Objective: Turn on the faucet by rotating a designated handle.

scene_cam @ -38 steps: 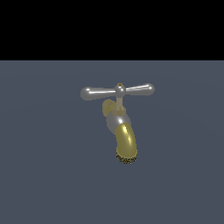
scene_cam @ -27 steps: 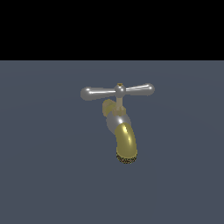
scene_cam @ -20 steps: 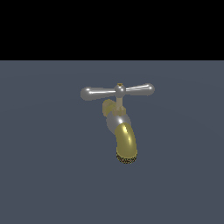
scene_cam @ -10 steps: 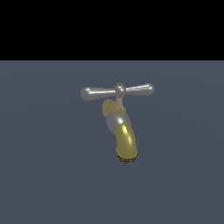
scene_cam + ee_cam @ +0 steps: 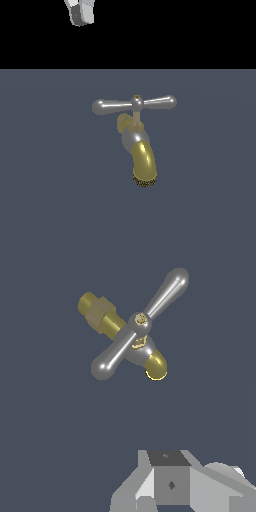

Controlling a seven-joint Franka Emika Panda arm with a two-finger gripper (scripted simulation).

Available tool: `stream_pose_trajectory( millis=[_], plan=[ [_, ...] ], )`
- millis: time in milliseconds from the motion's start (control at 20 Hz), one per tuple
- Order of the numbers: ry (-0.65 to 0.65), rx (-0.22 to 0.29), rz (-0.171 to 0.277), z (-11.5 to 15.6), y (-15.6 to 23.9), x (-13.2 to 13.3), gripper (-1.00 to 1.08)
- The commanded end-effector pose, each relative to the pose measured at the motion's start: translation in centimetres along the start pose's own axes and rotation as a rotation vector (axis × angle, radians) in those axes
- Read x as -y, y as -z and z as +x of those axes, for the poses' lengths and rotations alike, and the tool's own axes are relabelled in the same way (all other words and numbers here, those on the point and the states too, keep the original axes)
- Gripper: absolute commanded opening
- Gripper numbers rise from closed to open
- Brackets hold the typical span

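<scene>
Handle (image 5: 134,104): a slim, glossy silver crossbar with two rounded bulbous ends and a round centre hub capped by a small brass knob (image 5: 141,319). In the exterior view you see it lying level, one end toward that view's left and the other toward that view's right, near the middle of the dark grey-blue tabletop (image 5: 45,200). It sits on top of the faucet (image 5: 140,155), whose short stem joins a silver collar (image 5: 133,138). From the collar the brass-gold spout (image 5: 144,161) curves forward and down to a dark mesh tip (image 5: 144,182). In the wrist view you see the handle (image 5: 139,326) from above, crossing over the brass body of the faucet (image 5: 102,316), with the spout's end showing just past the hub.

Claw (image 5: 80,12): in the exterior view you see only a pale grey part of it at the upper edge, high above the faucet, toward that view's left, and well apart from the handle. In the wrist view grey parts of it (image 5: 170,483) fill the lower edge. You cannot tell from either view whether its fingers are spread or closed; nothing is seen between them.
</scene>
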State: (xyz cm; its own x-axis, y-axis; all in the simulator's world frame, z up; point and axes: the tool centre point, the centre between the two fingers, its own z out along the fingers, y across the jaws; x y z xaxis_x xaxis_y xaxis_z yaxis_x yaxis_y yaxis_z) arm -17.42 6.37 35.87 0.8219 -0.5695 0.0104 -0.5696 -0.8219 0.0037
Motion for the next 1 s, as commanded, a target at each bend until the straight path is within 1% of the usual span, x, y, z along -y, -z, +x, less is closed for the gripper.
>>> stream_pose_trajectory(
  millis=[0, 500, 950],
  plan=[
    [-0.056, 0.002, 0.001, 0.5, -1.3, 1.1, -1.00],
    [-0.264, 0.007, 0.004, 3.0, -6.3, 5.1, -1.00],
    [-0.439, 0.011, 0.005, 5.8, -10.4, 8.0, -1.00]
  ],
)
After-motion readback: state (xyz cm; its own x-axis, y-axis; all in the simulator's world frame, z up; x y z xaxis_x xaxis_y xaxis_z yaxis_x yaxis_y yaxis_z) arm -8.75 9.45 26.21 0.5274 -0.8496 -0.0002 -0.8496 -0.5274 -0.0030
